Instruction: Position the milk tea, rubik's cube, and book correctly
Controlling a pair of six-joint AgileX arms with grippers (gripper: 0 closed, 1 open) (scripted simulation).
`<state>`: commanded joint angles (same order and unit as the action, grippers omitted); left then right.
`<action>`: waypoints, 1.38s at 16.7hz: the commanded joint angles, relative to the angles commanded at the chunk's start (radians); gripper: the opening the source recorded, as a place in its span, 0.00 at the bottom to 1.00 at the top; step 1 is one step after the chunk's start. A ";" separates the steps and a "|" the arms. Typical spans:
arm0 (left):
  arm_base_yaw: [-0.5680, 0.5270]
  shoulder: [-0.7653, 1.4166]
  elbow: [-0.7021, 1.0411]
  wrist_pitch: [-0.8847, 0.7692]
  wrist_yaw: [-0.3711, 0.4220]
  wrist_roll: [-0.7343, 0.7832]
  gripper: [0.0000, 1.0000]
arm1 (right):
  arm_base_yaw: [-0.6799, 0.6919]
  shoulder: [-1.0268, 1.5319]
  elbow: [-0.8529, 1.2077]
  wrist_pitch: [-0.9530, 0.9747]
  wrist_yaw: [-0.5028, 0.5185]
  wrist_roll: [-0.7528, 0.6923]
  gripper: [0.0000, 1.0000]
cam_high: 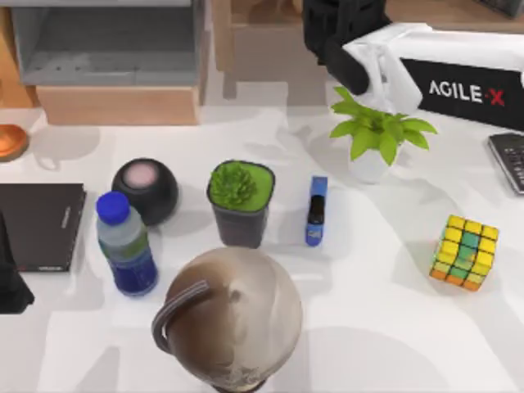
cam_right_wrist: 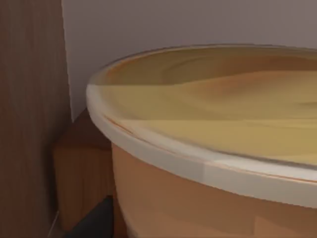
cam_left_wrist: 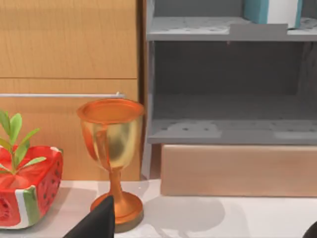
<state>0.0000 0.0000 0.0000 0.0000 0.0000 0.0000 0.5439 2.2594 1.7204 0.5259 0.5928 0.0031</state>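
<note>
While my right arm (cam_high: 458,78) reaches to the back, its pincer state untellable, the yellow-green-orange rubik's cube (cam_high: 465,252) sits on the white table (cam_high: 377,327).

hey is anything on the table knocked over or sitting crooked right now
Nothing is spilled or toppled. The rubik's cube sits turned at an angle on the table's right side, apart from everything else. The blue stapler, water bottle and dark plant pot look upright and undamaged.
</note>
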 joint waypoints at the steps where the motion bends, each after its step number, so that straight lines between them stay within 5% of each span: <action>1: 0.000 0.000 0.000 0.000 0.000 0.000 1.00 | -0.006 0.033 0.024 0.014 -0.005 -0.001 1.00; 7: 0.000 0.000 0.000 0.000 0.000 0.000 1.00 | -0.008 0.074 0.053 0.035 -0.013 -0.002 1.00; 20: 0.000 0.000 0.000 0.000 0.000 0.000 1.00 | -0.008 0.074 0.053 0.035 -0.013 -0.002 0.02; 23: 0.000 0.000 0.000 0.000 0.000 0.000 1.00 | -0.008 0.074 0.053 0.035 -0.013 -0.002 0.00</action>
<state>0.0000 0.0000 0.0000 0.0000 0.0000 0.0000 0.5363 2.3337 1.7732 0.5613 0.5794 0.0007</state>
